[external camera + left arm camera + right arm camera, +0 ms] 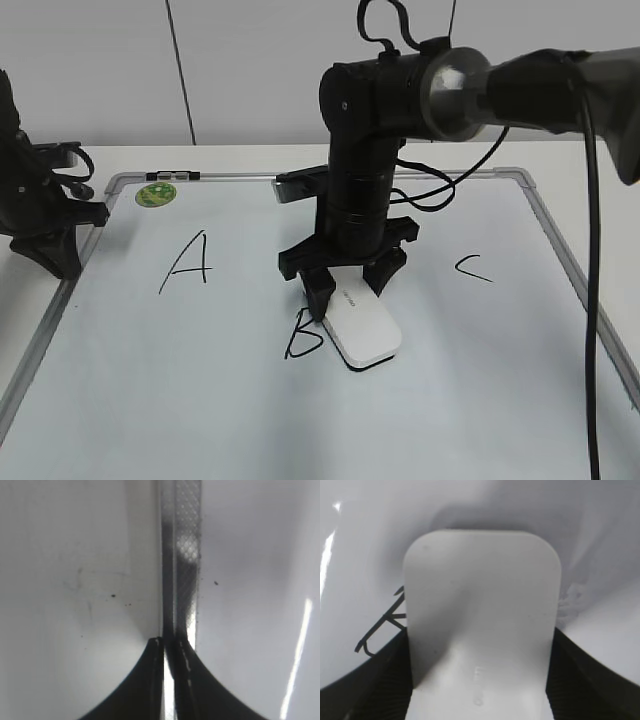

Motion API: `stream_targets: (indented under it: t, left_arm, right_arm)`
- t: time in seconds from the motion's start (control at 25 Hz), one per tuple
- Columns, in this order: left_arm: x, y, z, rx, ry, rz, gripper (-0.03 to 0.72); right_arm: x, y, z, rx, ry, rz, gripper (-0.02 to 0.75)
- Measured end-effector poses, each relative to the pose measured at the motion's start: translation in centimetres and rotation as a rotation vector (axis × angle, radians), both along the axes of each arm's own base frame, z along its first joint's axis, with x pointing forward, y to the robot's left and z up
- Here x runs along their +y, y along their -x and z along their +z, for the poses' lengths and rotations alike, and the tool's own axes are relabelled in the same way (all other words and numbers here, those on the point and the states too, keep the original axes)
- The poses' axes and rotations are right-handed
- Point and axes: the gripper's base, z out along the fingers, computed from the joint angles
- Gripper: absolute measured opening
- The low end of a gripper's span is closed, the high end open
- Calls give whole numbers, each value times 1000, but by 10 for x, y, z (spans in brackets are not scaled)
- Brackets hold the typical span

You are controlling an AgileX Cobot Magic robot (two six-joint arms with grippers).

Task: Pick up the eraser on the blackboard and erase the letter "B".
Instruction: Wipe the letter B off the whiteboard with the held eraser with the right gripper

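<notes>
Right gripper (348,283), black ribbed jaws clamped on one smooth white rounded-rectangle eraser (362,326) resting flat on the glossy whiteboard (150,400), touching the letter "B" (300,336). Left gripper (169,652) closed at the board's metal frame. Three marker letters: A (188,263), B, C (473,268).

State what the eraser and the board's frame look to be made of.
The eraser: smooth, matte white shell, probably plastic, with rounded corners and a dark underside layer, perhaps felt. The board's frame: grey with a dull sheen, likely metal, possibly aluminium. The left wrist view shows a fine crosshatched texture on it.
</notes>
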Motion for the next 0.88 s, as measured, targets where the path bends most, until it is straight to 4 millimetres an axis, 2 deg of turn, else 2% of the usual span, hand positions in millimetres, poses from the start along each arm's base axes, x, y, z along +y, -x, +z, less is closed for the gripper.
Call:
stream_targets:
  t: [0.48,0.88]
  left_arm:
    - [0,0,0,0,6,4,22]
    - [0,0,0,0,12,8,22]
  right_arm:
    - [12,8,-1,-20,38,40,521]
    - [36,24,-1,-27,24,97,521]
